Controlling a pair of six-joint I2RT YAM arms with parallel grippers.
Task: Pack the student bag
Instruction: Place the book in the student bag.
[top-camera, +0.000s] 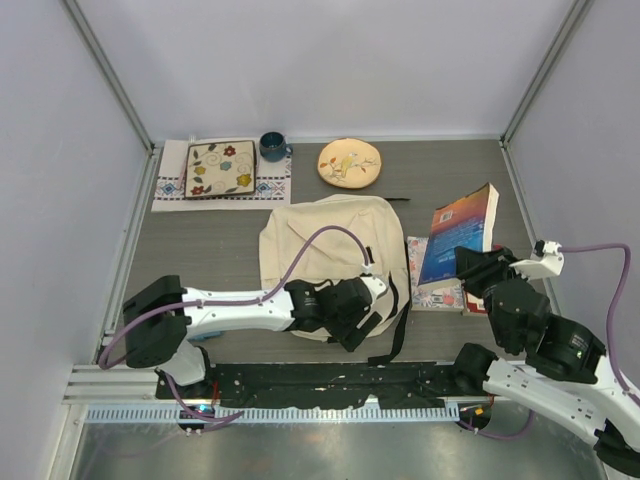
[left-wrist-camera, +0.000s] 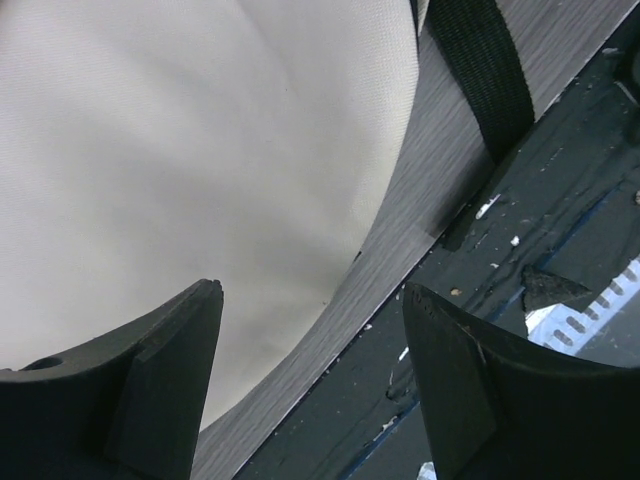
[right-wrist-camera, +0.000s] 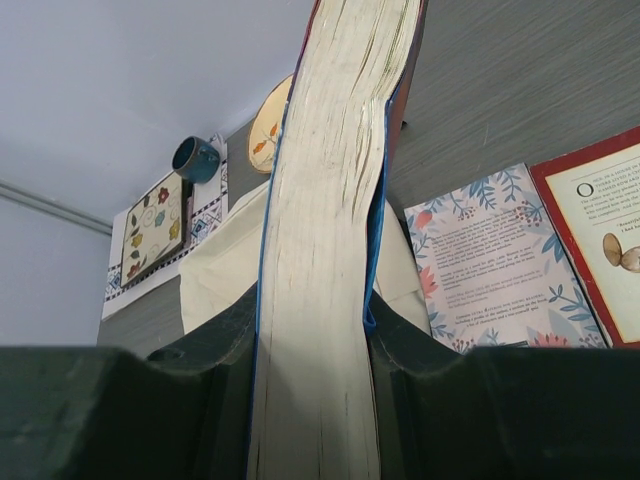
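White arms (top-camera: 235, 308), black joints (top-camera: 545, 335), purple cables (top-camera: 600, 247).

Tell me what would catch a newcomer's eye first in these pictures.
The cream student bag lies flat mid-table, the largest thing there. Right of it, the right claw grips a thick book raised on edge above two flat books. The left claw hangs open over the bag's near edge.

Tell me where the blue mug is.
In the top view the blue mug sits far back, left of centre, between the square floral plate and the round plate.
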